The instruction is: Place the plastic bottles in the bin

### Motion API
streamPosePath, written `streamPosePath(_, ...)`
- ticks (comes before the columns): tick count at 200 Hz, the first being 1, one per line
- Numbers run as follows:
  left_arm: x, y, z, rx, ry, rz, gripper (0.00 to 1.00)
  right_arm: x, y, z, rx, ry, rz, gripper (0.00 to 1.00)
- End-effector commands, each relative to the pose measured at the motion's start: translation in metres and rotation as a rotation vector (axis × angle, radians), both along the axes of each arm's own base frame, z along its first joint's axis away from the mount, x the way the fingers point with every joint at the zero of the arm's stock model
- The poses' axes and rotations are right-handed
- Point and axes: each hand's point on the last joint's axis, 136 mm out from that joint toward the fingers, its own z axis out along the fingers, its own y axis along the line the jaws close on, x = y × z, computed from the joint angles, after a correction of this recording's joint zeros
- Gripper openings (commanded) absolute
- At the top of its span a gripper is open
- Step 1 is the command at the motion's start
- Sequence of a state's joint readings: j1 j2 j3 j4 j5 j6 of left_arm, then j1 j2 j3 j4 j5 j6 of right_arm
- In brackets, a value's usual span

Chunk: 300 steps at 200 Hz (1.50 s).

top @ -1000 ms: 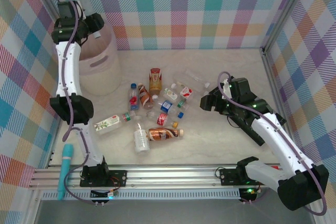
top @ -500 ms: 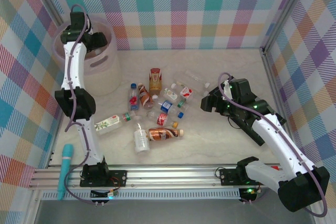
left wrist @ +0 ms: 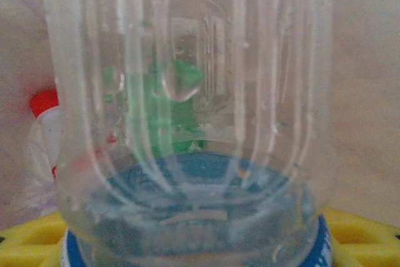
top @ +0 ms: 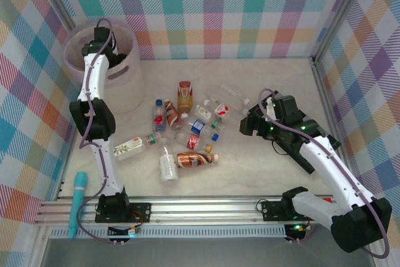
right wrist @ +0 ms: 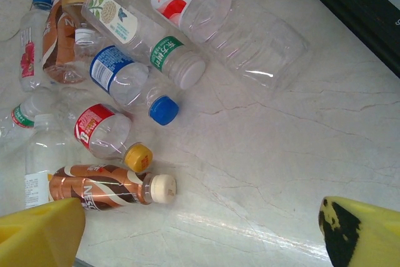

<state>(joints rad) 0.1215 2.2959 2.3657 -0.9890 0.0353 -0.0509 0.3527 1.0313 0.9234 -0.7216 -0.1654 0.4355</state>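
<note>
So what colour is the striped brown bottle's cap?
White cap, clearest in the right wrist view.

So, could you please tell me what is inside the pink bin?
The left end effector reaches into the bin, holding a clear bottle. Behind it, a red-capped bottle and something green show. The arm covers much of the bin's floor.

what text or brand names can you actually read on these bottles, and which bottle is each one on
"NES", the rest out of sight round the curve: brown bottle, right wrist view.
Chinese characters, red on white: large clear bottle, too blurred to read.
Chinese characters, white on a green band: white-capped bottle, too blurred to read.
Blue-label bottle and red-label bottle: print too small to read.
Top view: every label too small to read.
</note>
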Motion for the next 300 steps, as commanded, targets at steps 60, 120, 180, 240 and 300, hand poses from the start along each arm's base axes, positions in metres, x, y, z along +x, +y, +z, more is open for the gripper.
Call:
streamPosePath(60, -0.009, 0.001, 0.021, 0.017, -0.026, -0.034, 0.9, -0.003, -0.004, -0.01, -0.04, 0.022, 0.012, 1.0)
streamPosePath(120, -0.027, 0.003, 0.059, 0.071, -0.071, -0.054, 0.99, 0.014, -0.006, -0.006, -0.129, -0.026, 0.079, 1.0)
streamPosePath(180, -0.058, -0.001, 0.126, 0.126, -0.181, -0.066, 1.0, 0.062, -0.011, -0.001, -0.388, -0.182, 0.278, 0.99)
streamPosePath(240, -0.103, -0.02, 0.158, 0.134, -0.227, -0.088, 1.0, 0.149, 0.005, -0.033, -0.559, -0.206, 0.481, 0.96)
streamPosePath(300, -0.188, -0.063, 0.176, 0.041, -0.337, -0.096, 1.0, 0.232, 0.012, -0.059, -0.536, -0.177, 0.48, 0.91)
